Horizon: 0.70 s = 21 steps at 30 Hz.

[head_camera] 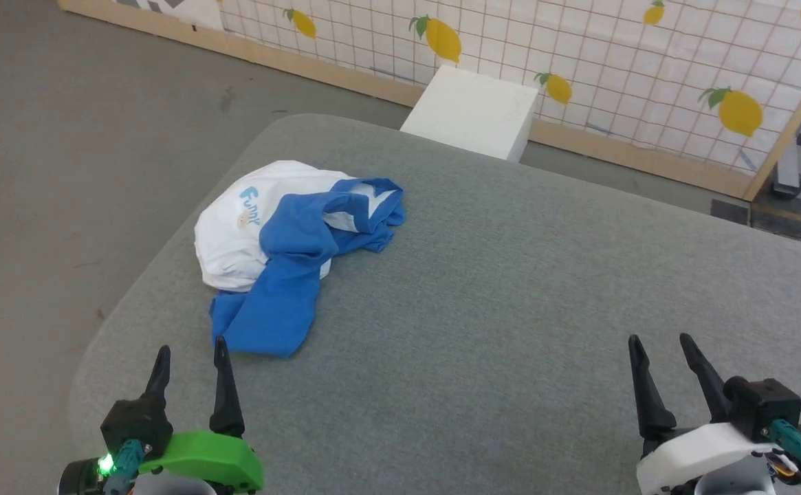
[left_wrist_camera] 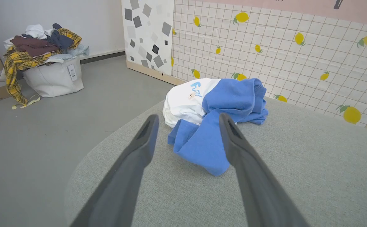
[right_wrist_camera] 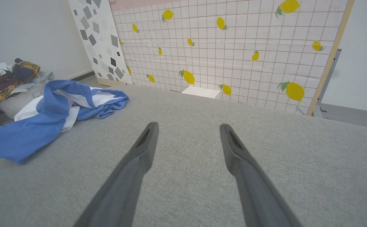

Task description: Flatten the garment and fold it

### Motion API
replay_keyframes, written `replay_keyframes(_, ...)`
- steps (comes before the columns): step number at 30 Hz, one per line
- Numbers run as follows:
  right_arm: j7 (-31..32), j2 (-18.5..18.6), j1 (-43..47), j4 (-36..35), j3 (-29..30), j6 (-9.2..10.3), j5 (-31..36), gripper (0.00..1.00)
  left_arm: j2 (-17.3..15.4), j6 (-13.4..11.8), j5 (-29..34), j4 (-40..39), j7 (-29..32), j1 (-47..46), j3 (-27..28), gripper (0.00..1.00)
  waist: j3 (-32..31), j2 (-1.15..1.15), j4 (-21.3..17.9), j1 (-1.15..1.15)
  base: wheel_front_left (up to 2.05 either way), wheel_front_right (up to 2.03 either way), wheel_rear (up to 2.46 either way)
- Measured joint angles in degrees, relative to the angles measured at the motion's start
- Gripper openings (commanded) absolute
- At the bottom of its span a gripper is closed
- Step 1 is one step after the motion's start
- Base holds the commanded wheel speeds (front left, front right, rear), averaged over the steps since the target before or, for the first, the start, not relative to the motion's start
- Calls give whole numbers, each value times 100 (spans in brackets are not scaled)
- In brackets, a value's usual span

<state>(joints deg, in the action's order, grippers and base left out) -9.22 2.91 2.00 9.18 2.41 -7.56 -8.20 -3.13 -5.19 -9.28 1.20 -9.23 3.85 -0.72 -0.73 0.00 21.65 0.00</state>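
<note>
So here's your setup: the garment [head_camera: 283, 254] is a crumpled heap on the left side of the grey table [head_camera: 510, 309], close to its rounded corner, nowhere near flat. The white body is bunched into a lump with the light-blue "Funny" lettering facing up, and one bright blue sleeve flops over it and trails down toward your near edge. Your left hand [head_camera: 192, 347] has its two dark fingers spread wide with nothing between them, tips pointing at that trailing sleeve and sitting just short of it (from the left wrist view the blue cloth lines up right in the gap, but I can't tell if anything is touching). Your right hand [head_camera: 659, 340] is open too, gripping nothing, over bare table well apart from the shirt, on the right. Beyond the far edge of the table there's a white box [head_camera: 472, 110] on the floor against the lemon-print panel [head_camera: 579, 55], and off to the left the left wrist view shows a pale laundry bag [left_wrist_camera: 55, 78] piled with clothes.
</note>
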Motion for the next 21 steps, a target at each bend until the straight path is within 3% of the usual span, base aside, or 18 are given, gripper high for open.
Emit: replay_keyframes(21, -219, 0, 122, 208, 27, 0, -196, 100, -2, -75, -40, 225, -256, 140, -41, 100, -43, 0, 486, 0, 0, 0, 0)
